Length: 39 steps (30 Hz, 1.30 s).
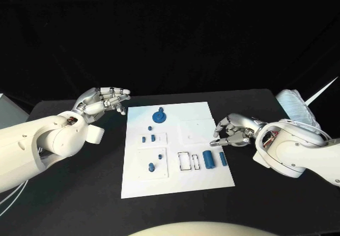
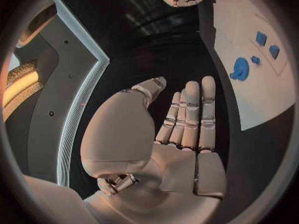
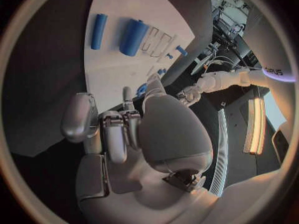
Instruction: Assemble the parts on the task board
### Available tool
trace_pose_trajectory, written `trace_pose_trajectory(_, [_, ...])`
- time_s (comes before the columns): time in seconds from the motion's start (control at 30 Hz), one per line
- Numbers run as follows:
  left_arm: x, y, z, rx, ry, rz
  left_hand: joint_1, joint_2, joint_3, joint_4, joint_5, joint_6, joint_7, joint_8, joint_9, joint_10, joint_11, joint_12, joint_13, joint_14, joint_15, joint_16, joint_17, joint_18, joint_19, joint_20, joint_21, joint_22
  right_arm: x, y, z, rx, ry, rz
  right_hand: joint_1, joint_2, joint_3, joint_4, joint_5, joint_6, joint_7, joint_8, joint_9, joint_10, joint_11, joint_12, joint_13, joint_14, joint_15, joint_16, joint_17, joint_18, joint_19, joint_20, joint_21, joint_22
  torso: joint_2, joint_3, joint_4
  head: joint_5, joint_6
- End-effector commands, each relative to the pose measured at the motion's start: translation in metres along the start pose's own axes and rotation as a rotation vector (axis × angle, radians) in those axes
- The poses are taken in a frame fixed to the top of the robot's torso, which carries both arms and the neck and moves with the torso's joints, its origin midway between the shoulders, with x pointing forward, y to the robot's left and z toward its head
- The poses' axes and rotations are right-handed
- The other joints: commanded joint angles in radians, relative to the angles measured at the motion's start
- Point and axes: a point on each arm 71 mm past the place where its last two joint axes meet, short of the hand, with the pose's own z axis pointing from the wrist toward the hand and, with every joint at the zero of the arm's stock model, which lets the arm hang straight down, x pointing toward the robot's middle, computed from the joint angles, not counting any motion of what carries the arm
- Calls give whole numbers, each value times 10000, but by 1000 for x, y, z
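reaching for the rods, nothing held yet

hovering at the right edge of the task board (image 1: 177, 184), the right hand (image 1: 232, 132) has its fingers curled in, tips close together, with nothing between them as far as the head view shows. the two blue rods, the thick rod (image 1: 208, 158) and the thin rod (image 1: 222, 158), lie side by side on the board just below that hand. the left hand (image 1: 103, 101) is held up off the board's far left corner, fingers straight and apart, empty. the blue gear (image 1: 160, 116) sits near the board's far edge, and small blue pieces (image 1: 152, 139) stand in the square recesses on the left half.

my guess is the next move is a pick of one rod. the risk: the rods lie close together, so curled fingers coming down could nudge the neighbour and roll it off the nearby edge. a round rod may also slip from a shallow pinch.
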Motion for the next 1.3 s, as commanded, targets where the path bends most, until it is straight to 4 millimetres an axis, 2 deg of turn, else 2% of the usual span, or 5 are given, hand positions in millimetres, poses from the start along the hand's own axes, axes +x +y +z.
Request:
trace_pose_trajectory(0.03, [3,-1,0,161,298,-81,65,-15,-37,-7,-23,-34,89,41,6,-79,0,23,-15,-72,-30,-35,-16,147,39,14,-70,-11,3,-3,-3,591,112,-866,-262,15,-142,9,111,178,-41,102,-22,502,-114,90,1774,1016,-100,74,2597,-167,117,-21,178,146,1,-2,-7,-14,-46])
trace_pose_trajectory(0.27, [3,-1,0,154,258,-64,55,-5,-43,5,-24,-32,93,44,6,-86,3,22,-17,-71,-28,-34,-16,146,40,14,-72,-13,12,-4,-5,1098,484,-1176,-1079,-137,-268,28,231,361,-125,211,-67,550,-186,123,1866,1023,-163,85,2627,-211,178,-84,422,378,16,-10,-31,-6,-97])
trace_pose_trajectory(0.43, [3,-1,0,154,245,-60,47,3,-46,13,-24,-32,95,46,7,-90,5,22,-19,-70,-27,-33,-16,146,40,15,-74,-14,25,-1,-4,1145,619,-1267,-1340,-239,-176,31,387,358,-128,221,-90,532,-189,88,1848,1023,-166,85,2627,-211,170,-90,418,402,30,9,-40,9,-150])
trace_pose_trajectory(0.8, [3,-1,-1,153,236,-57,47,3,-46,13,-24,-32,95,46,7,-90,5,22,-19,-70,-27,-33,-16,146,40,15,-74,-14,49,4,2,1133,1023,-1508,-1547,-300,-93,33,492,355,-129,228,-110,528,-189,73,1849,1023,-166,85,2627,-218,173,-90,446,442,22,5,-19,-8,-224])
trace_pose_trajectory(1.3, [3,-1,-1,132,218,-50,30,31,-57,39,-21,-33,100,53,7,-101,10,25,-24,-66,-22,-28,-18,145,44,17,-80,-17,67,10,10,992,1262,-1936,-1654,-308,-2,23,501,380,-136,251,-118,506,-193,36,1822,1023,-167,85,2627,-211,159,-90,409,435,18,-4,-20,7,-296])
